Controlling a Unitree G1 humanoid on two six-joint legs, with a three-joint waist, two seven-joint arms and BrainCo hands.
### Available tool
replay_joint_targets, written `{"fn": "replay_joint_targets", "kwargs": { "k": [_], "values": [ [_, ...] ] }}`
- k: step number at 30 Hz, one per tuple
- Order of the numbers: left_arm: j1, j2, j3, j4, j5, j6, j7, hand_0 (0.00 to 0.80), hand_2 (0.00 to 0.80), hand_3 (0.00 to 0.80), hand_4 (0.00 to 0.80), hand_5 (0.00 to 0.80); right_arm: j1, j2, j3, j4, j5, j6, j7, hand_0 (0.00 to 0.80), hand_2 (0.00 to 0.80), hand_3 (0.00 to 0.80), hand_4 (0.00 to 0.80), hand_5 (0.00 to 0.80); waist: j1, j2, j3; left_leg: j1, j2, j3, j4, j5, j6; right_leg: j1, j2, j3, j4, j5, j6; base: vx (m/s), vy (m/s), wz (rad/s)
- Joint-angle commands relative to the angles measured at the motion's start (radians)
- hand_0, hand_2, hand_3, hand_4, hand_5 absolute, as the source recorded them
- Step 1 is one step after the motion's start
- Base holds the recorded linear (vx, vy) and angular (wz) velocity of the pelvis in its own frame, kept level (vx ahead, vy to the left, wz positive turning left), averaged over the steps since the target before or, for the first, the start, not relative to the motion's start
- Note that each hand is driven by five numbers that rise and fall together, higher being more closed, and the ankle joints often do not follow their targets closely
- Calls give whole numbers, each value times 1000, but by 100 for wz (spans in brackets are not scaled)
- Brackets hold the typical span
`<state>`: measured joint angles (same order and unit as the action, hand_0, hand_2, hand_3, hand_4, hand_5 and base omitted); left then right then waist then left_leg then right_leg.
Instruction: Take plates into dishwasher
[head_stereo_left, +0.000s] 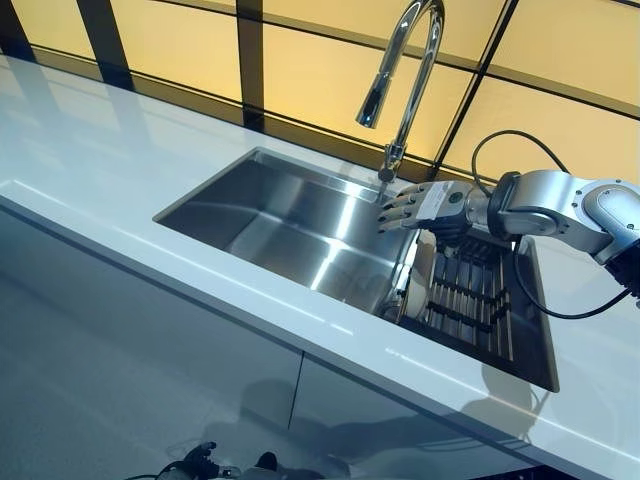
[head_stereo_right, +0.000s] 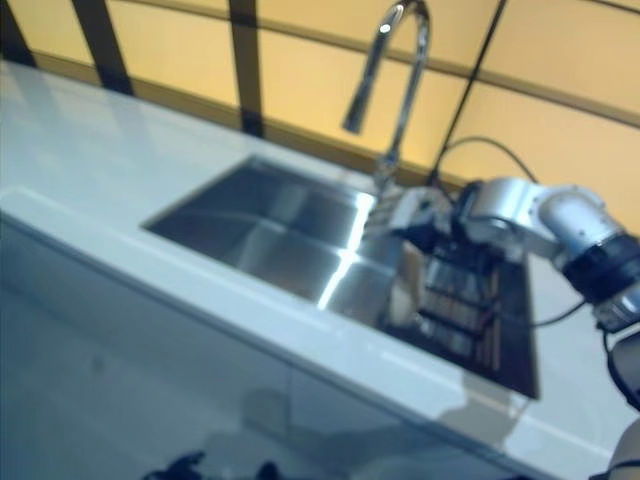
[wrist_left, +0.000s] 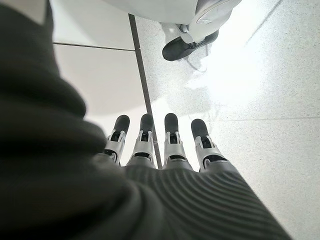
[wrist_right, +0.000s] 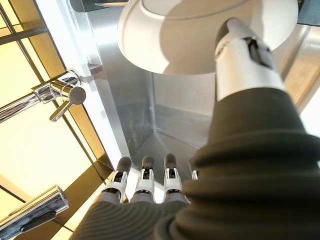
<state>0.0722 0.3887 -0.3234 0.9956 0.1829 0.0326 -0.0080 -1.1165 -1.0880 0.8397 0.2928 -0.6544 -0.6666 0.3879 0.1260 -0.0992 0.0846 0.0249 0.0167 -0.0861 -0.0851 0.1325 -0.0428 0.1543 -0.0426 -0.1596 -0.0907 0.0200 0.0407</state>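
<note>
Left eye view: the right hand (head_stereo_left: 425, 207) reaches over the sink (head_stereo_left: 290, 225) beside the tap (head_stereo_left: 405, 70), fingers straight and pointing across the basin. Just below it a pale plate (head_stereo_left: 418, 288) stands on edge at the near end of the dark rack (head_stereo_left: 470, 295) set in the sink's right part. Upright in the rack's slots, it probably drains there and offers a rim to grasp. The counter (head_stereo_left: 90, 160) runs round the sink.

Right eye view: same scene. The hand (head_stereo_right: 415, 215) hangs above the rack (head_stereo_right: 460, 300); whether it touches the plate cannot be told here.

Left wrist view: the left hand (wrist_left: 160, 145) hangs low over the floor (wrist_left: 260, 100), fingers straight, holding nothing. The robot's own foot shows beyond.

Right wrist view: the fingers (wrist_right: 145, 180) are extended toward the sink corner and the thumb (wrist_right: 245, 60) lies across the plate (wrist_right: 185, 35), apparently against it though contact is unsure. No closed grip shows.

Judgement: the plate has not left the rack, and no dishwasher is in sight. Closing on the rim looks next.
</note>
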Motion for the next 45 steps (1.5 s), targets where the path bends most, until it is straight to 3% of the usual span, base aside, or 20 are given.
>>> {"fn": "replay_joint_targets", "kwargs": {
  "k": [1,45],
  "values": [
    [-45,22,-43,4,17,-28,2,0,0,0,0,0,-72,-39,45,8,57,4,-13,0,0,0,0,0,33,-33,20,67,24,51,16,-97,-26,-2,-4,-50,3,6,26,0,0,0],
    [-43,34,-34,-12,23,-28,4,0,0,0,0,0,140,-48,-74,57,41,8,-47,0,0,0,0,0,26,-24,53,62,20,48,23,-100,-16,-9,-5,-51,13,9,26,0,0,0]
  ]
}}
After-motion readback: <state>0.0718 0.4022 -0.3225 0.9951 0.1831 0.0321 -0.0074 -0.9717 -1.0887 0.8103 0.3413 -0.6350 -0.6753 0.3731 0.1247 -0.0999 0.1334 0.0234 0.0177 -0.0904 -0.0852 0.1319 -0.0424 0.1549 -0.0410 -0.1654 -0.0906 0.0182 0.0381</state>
